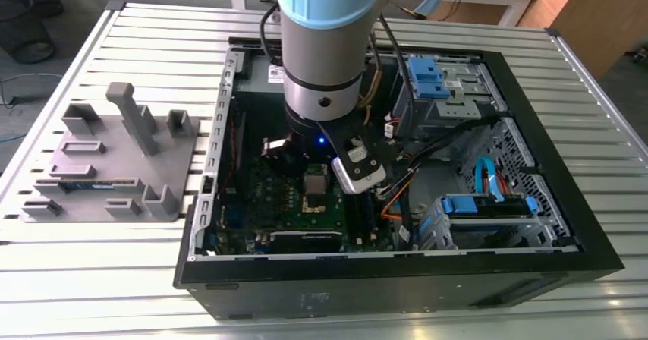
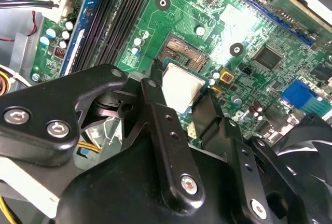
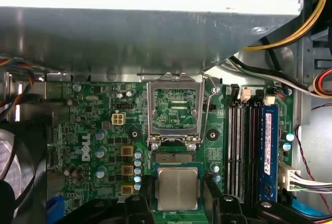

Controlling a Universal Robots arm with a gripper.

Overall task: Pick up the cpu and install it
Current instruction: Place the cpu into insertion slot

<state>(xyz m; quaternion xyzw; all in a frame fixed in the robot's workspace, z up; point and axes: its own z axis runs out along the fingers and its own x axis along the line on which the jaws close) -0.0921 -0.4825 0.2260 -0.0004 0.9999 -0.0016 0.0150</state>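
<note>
White lettering (image 3: pixel 86 147) stands on the green motherboard (image 3: pixel 104 102); the blue memory stick's white label (image 3: pixel 268 146) seems printed.

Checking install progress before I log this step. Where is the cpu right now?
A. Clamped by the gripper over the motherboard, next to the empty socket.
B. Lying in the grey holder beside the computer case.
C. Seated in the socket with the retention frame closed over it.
A: in both wrist views the gripper clamps the cpu, while the socket beside it is bare and its retention frame stands open.
</note>
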